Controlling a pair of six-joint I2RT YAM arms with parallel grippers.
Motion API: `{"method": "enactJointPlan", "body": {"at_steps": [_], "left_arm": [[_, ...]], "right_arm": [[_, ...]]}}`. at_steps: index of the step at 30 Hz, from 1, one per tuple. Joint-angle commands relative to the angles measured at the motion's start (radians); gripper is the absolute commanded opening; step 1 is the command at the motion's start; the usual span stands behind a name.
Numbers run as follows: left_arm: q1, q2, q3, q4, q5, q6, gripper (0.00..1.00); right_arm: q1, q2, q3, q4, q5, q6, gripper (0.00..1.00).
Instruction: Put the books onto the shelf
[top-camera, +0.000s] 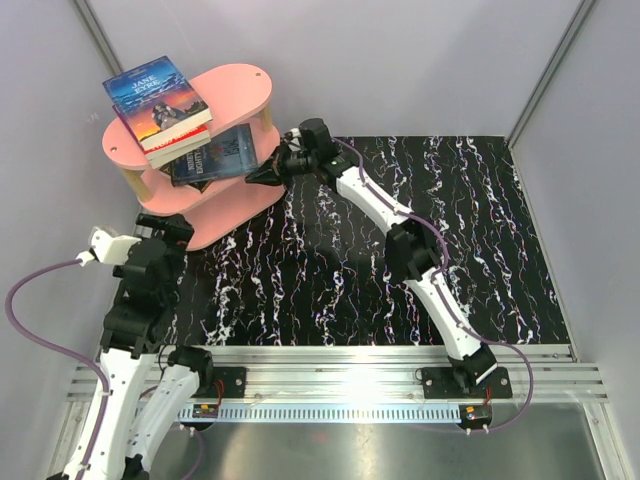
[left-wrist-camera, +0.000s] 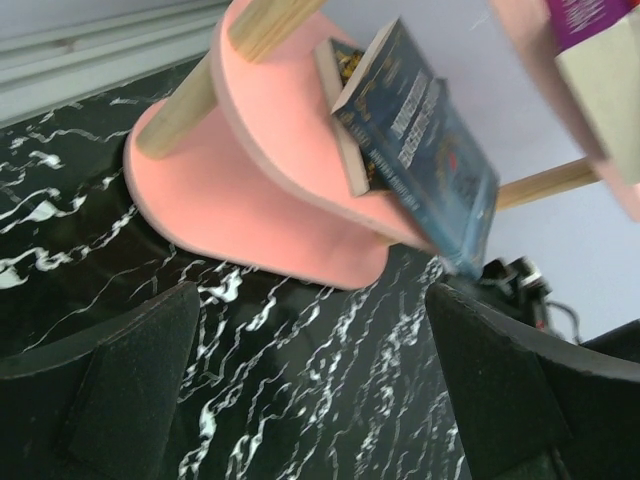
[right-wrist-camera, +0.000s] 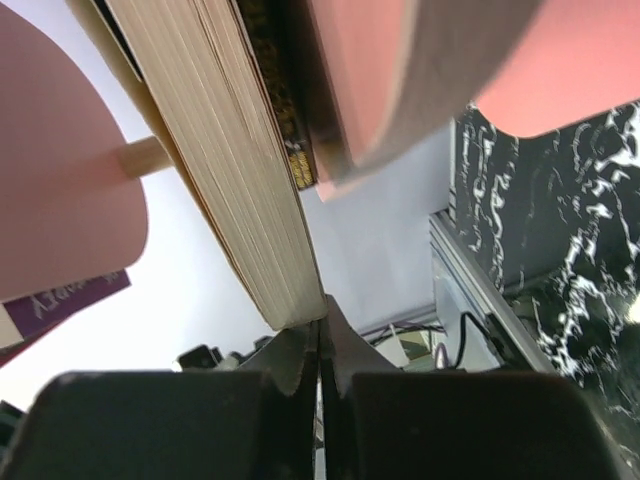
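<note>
The pink three-tier shelf of oval boards on pale round wooden posts (top-camera: 235, 95) stands at the far left corner of the black, white-veined marble-look tabletop (top-camera: 330, 270), close to the left wall. On the left end of its top board a glossy blue "Jane Eyre" paperback (top-camera: 155, 100) lies flat on a stack, its corners jutting past the rounded rim. The left wrist view shows a purple-covered book (left-wrist-camera: 590, 25) on that same board. On the middle board a dark blue paperback (top-camera: 215, 155) lies tilted and overhangs the front edge. The right tool (top-camera: 262, 175) is closed, its black tips pressed together and touching the lower corner of a cream page block (right-wrist-camera: 230, 170) that overhangs that board. The left tool (left-wrist-camera: 310, 400) is spread wide and holds nothing. It is held well above the tabletop just in front of the bottom board, and open tabletop lies between the two arms.
</note>
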Motion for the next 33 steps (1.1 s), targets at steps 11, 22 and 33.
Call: {"method": "enactJointPlan", "body": {"at_steps": [11,22,33], "left_arm": [[0.003,-0.042,0.005,-0.141,0.095,0.01,0.99],[0.003,-0.061,0.018,-0.213,0.12,0.033,0.99],[0.003,-0.029,0.036,-0.215,0.156,0.048,0.99]], "right_arm": [[0.009,0.144,0.152,0.261,0.198,0.245,0.03],[0.011,0.146,0.168,0.411,0.351,0.307,0.07],[0.015,0.181,0.186,0.42,0.46,0.351,0.1]]}}
